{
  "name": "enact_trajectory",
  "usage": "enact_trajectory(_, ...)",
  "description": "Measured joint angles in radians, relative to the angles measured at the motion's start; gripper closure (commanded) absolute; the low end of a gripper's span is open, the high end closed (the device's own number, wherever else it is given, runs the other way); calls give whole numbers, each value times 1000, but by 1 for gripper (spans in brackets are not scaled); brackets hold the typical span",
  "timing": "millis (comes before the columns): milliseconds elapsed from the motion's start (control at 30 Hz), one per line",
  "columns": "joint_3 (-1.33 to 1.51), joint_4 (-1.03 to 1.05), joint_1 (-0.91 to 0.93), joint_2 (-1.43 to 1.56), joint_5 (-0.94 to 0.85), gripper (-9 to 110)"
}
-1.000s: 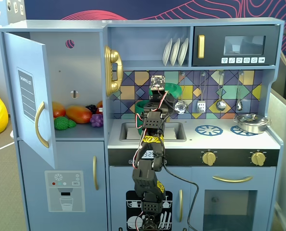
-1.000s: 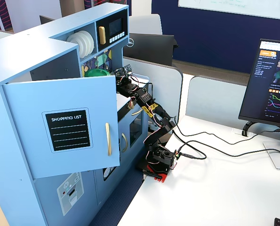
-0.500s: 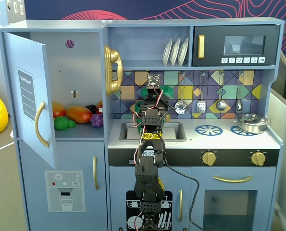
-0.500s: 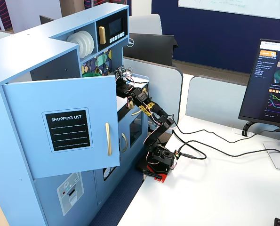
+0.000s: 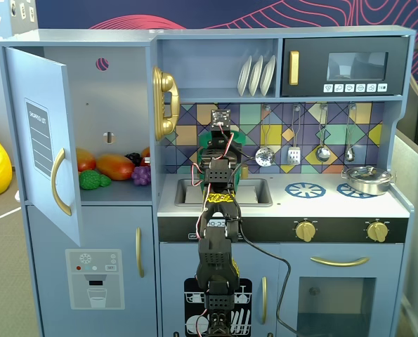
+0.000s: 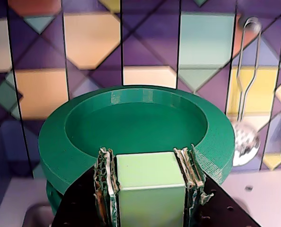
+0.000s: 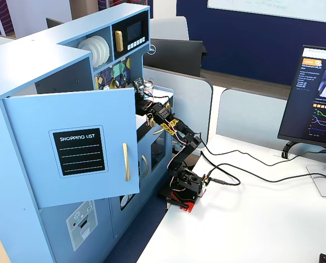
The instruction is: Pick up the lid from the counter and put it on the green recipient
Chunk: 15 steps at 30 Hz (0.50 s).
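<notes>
The gripper [image 6: 149, 182] has its jaws pinched on the small tab of the lid [image 6: 135, 127] — the round green lid sits on top of the green recipient [image 6: 53, 196], by the tiled wall [image 6: 88, 42].

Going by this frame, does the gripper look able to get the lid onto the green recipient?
Probably yes. In the wrist view the gripper is shut on the lid by its tab, and the green recipient shows just beneath the lid's edge, nothing between. Whether it is already seated is unclear.

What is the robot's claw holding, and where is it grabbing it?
The gripper holds the lid by its pale green tab at the near edge.
</notes>
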Motion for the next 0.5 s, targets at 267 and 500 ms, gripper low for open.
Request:
enact_trajectory(267, 0, 0, -18, -15, 0, 101)
enact_trajectory(500, 0, 9, -12, -25, 0, 101)
